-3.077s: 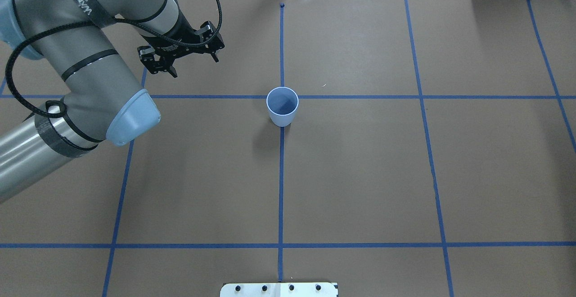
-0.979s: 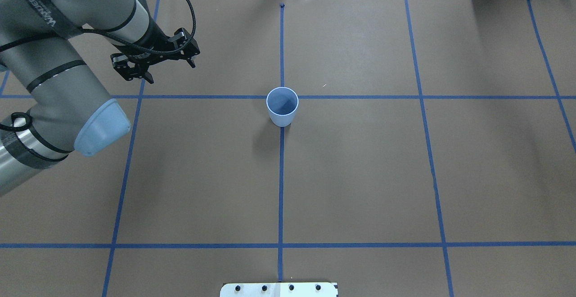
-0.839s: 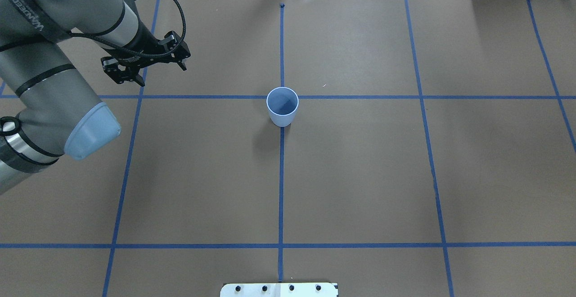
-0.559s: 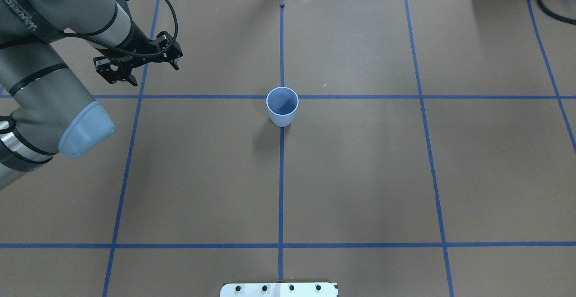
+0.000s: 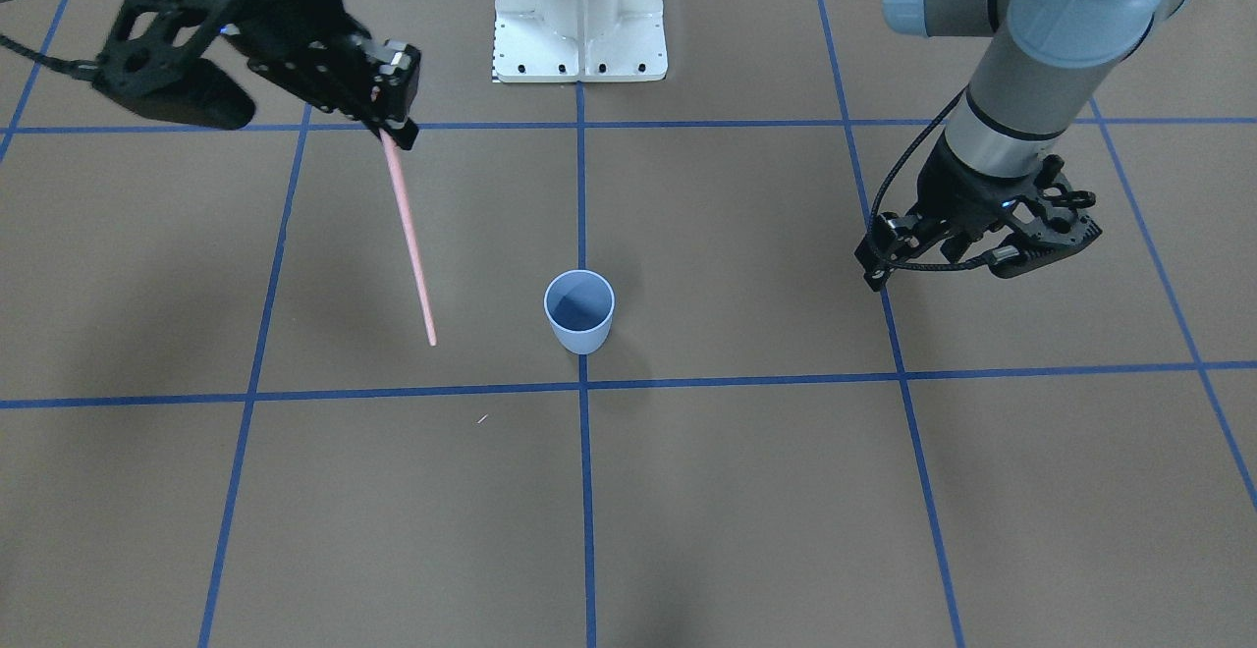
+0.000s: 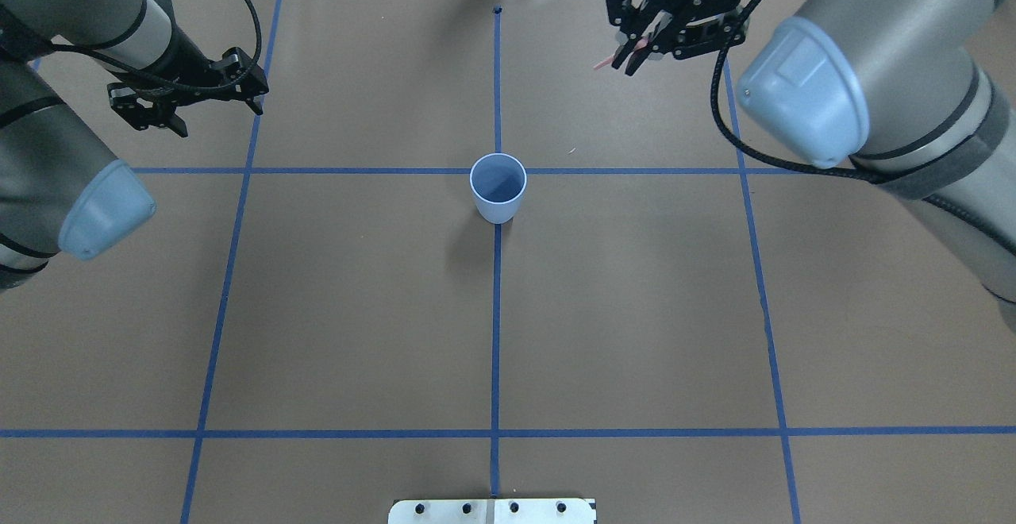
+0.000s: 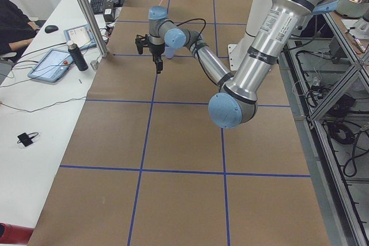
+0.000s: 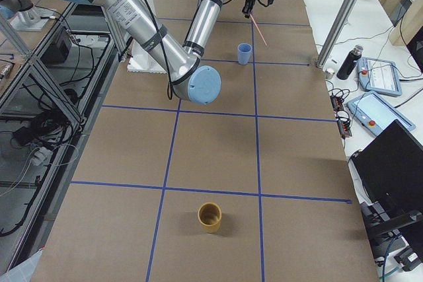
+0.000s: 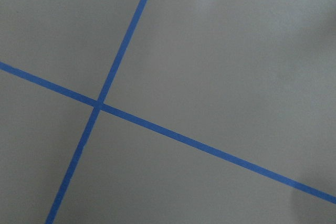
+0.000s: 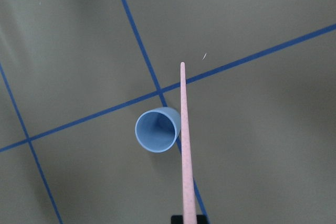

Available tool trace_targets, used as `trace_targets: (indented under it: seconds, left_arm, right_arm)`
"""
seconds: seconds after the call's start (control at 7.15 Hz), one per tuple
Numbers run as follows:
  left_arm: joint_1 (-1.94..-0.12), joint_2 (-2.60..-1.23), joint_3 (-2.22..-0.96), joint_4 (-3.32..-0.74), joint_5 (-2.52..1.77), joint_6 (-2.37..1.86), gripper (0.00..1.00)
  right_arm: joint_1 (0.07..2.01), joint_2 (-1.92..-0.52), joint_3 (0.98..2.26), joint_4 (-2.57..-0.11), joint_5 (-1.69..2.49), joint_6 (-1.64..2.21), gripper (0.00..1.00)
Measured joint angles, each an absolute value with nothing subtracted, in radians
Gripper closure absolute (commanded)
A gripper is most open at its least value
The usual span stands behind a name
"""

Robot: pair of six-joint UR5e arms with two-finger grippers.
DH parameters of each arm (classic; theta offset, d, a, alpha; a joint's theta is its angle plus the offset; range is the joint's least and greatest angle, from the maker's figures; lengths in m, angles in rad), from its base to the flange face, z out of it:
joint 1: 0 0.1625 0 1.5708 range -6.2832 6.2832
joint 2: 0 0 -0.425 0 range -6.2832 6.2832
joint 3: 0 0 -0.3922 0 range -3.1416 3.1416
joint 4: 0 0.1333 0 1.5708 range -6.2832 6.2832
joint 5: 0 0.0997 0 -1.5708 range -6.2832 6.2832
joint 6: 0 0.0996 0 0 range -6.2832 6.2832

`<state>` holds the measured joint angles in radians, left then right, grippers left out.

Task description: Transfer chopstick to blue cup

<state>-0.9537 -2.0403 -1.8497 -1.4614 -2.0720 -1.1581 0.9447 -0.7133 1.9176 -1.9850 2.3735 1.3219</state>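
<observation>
The blue cup (image 6: 498, 188) stands upright at the table's middle, on a tape crossing; it also shows in the front view (image 5: 579, 311) and the right wrist view (image 10: 157, 129). My right gripper (image 6: 635, 52) is shut on the top of a pink chopstick (image 5: 409, 236), which hangs tilted above the table, beyond and to the right of the cup in the overhead view. In the right wrist view the chopstick (image 10: 185, 145) passes just beside the cup's rim. My left gripper (image 6: 218, 115) is open and empty, far to the left of the cup.
Blue tape lines divide the brown table cover. The white robot base plate (image 5: 579, 29) sits at the robot's edge. A brown cup (image 8: 210, 216) stands far off at the right end of the table. Tablets and a bottle (image 8: 347, 63) lie past the far edge.
My left gripper has drawn back to the left, away from the cup, still open. My right arm has come in from the far right corner with the chopstick and moved toward the middle.
</observation>
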Motion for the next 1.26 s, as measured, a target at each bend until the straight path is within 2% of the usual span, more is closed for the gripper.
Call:
trace_targets:
  seconds: [0.42,1.26]
  left_arm:
    - [-0.972,-2.013,-1.842,-1.463,-2.074,-1.096,0.02]
    - [-0.985,-1.996,-1.823,-1.464,-2.073,-1.051,0.02]
  right_arm:
    - [0.794,-0.679,1.884,-1.974,2.317,1.382,1.00]
    - [0.732,-0.672,1.756,-1.847,2.314,1.377,1.00]
